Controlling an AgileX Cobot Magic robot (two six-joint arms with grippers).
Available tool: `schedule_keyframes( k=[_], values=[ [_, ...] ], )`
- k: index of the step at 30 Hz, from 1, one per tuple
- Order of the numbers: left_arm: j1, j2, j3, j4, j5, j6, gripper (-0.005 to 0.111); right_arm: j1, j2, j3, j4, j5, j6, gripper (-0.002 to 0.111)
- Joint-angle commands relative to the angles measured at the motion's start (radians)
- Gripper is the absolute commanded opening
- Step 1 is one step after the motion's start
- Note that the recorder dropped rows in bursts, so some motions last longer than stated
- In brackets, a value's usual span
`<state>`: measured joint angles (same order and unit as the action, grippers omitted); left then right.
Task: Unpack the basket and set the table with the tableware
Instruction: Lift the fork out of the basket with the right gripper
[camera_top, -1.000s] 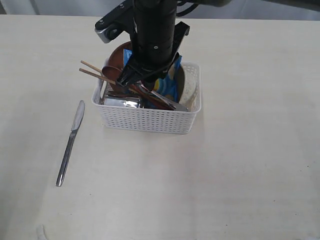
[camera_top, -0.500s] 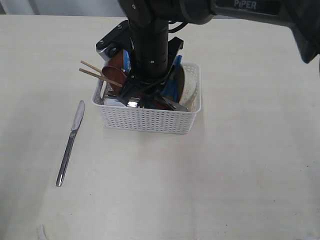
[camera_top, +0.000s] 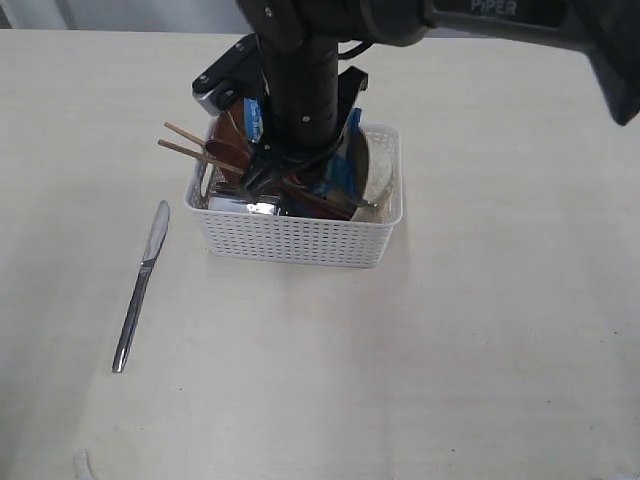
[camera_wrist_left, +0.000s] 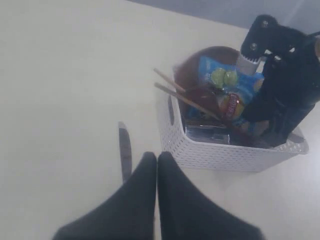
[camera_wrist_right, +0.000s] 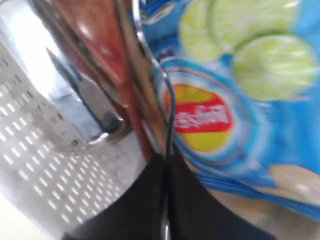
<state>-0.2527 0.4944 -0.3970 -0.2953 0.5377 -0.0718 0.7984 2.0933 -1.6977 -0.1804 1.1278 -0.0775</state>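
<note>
We are looking at a likely robotics lab, where a black arm (camera_top: 300, 80) lettered PIPER is reaching over a plain cream table (camera_top: 500, 350).

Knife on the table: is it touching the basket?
Apart. The exterior view shows a strip of bare table between the knife and the basket's left wall. The left wrist view shows the same gap.

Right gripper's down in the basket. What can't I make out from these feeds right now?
Exterior view: the right arm covers the middle of the basket and its own jaws.
Right wrist view: close and blurred; a thin steel edge runs into the shut right gripper, but which utensil, and whether it's pinched, is unclear.
Left wrist view: the right arm hides the end of the basket where the bowl sits.
</note>
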Motion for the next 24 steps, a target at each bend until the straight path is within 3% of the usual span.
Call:
schedule_keyframes(
  k=[1,9,17,24],
  values=[
    [-0.007,-0.006,0.005,-0.001,-0.013,0.001,0.0,-0.001,-0.089,-0.005,-0.053,0.029,0.028,0.0],
    [-0.007,-0.006,0.005,-0.001,-0.011,0.003,0.0,-0.001,-0.176,-0.005,-0.033,0.081,0.083,0.0],
    [-0.007,-0.006,0.005,-0.001,-0.009,0.003,0.0,0.025,-0.254,0.036,0.292,0.093,0.13,0.0],
    [-0.007,-0.006,0.005,-0.001,-0.008,0.003,0.0,0.122,-0.297,0.177,0.504,-0.068,0.167,0.0]
  ],
)
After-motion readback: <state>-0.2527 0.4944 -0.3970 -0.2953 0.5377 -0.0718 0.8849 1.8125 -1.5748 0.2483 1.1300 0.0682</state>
